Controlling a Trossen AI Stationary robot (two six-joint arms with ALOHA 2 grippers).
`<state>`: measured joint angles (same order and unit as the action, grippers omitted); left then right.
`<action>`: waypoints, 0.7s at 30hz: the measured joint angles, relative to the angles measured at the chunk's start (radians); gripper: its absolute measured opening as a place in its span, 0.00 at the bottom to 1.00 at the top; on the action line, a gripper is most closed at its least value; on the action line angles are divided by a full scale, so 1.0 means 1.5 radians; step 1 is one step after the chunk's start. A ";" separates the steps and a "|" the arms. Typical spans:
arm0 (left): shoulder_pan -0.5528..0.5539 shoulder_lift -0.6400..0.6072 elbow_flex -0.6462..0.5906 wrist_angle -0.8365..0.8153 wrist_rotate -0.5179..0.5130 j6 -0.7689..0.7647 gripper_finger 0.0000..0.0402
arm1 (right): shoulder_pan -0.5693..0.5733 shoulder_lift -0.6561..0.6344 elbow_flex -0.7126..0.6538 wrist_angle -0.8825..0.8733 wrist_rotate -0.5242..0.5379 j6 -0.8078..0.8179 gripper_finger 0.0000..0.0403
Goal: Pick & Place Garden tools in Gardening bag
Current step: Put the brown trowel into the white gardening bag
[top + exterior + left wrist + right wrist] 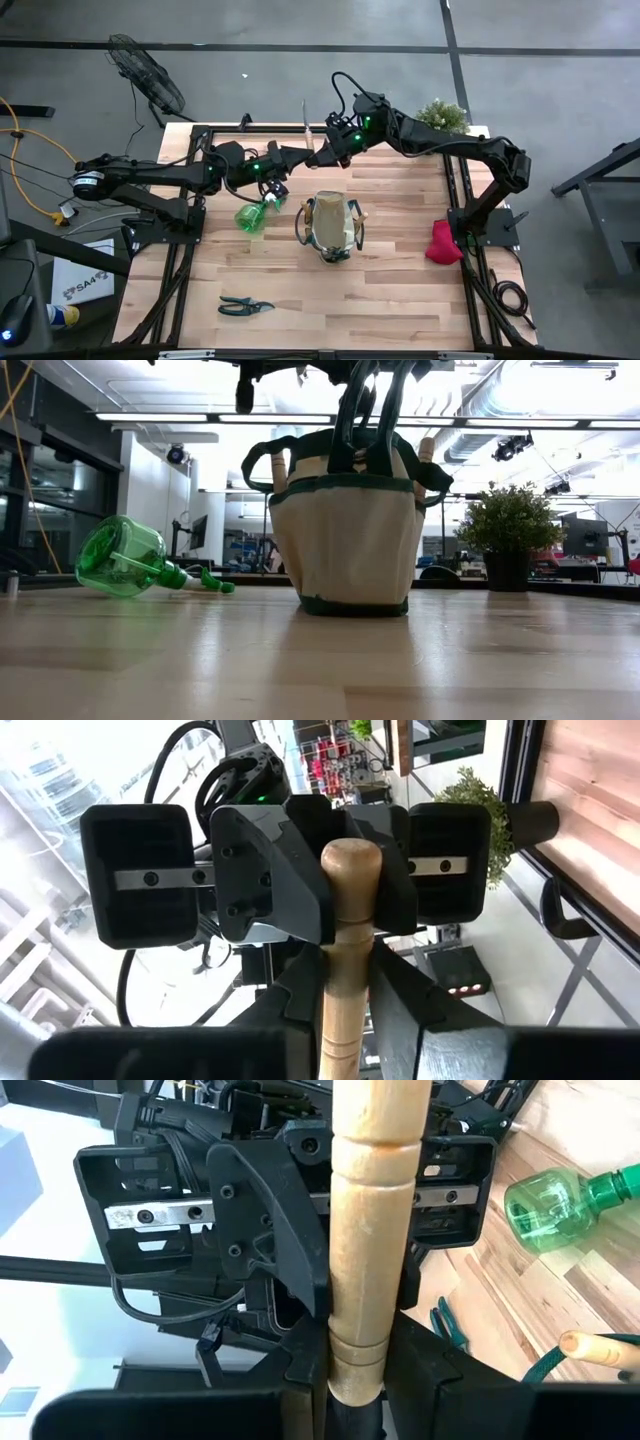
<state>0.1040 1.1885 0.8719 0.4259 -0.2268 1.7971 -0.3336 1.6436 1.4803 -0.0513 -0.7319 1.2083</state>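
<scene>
Both grippers met above the table's (pixel 400 290) rear middle, clamped on one wooden-handled tool (pixel 306 122): the left gripper (pixel 300 156) and right gripper (pixel 320 157) faced each other, fingers closed on its handle; the bag (pixel 330 228) stood mid-table; the spray bottle (pixel 252 216) lay beside it; pruners (pixel 244 306) lay near the front; a red glove (pixel 441 243) lay at the right edge.

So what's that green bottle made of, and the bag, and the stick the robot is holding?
The spray bottle looks like see-through green plastic: light shines through it. The gardening bag seems to be beige cloth with dark green trim; its sides look soft and stitched. The handle looks like pale turned wood, smooth, with carved rings. Both the left gripper and right gripper hold it.
</scene>
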 joint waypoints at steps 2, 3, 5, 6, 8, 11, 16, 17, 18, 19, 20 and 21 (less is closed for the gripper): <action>0.000 0.000 0.000 0.000 0.000 -0.002 0.12 | 0.000 0.000 0.000 0.000 -0.002 0.000 0.15; 0.000 0.000 0.000 -0.001 0.000 -0.002 0.12 | 0.000 0.000 0.000 0.000 -0.002 0.000 0.15; 0.000 0.000 0.000 -0.001 -0.001 -0.002 0.12 | 0.000 0.000 0.000 0.000 -0.002 -0.002 0.15; 0.000 0.000 0.000 -0.001 -0.003 -0.003 0.12 | 0.000 0.000 0.000 0.000 -0.002 -0.003 0.15; 0.000 0.000 0.000 -0.001 -0.006 -0.003 0.12 | 0.000 0.000 0.000 0.000 -0.004 -0.008 0.16; 0.000 0.001 0.000 -0.002 -0.010 -0.009 0.12 | -0.001 0.000 0.000 0.001 -0.015 -0.022 0.26; -0.001 0.002 -0.001 -0.006 -0.013 -0.018 0.12 | -0.001 0.000 0.000 0.001 -0.042 -0.033 0.44; -0.001 0.002 -0.001 -0.006 -0.015 -0.019 0.12 | -0.001 0.000 0.000 0.001 -0.047 -0.033 0.46; -0.001 0.002 -0.001 -0.005 -0.016 -0.019 0.12 | -0.001 0.000 0.000 0.001 -0.053 -0.033 0.47; -0.001 0.002 -0.001 -0.005 -0.017 -0.019 0.12 | -0.001 0.000 0.000 0.001 -0.060 -0.033 0.48; -0.001 0.002 -0.001 -0.005 -0.020 -0.019 0.12 | -0.001 0.000 0.000 0.000 -0.064 -0.034 0.49; -0.001 0.002 -0.001 -0.004 -0.026 -0.019 0.12 | -0.001 0.000 0.000 -0.001 -0.069 -0.035 0.49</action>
<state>0.1032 1.1908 0.8703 0.4199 -0.2662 1.7683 -0.3344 1.6440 1.4803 -0.0521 -0.8351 1.1560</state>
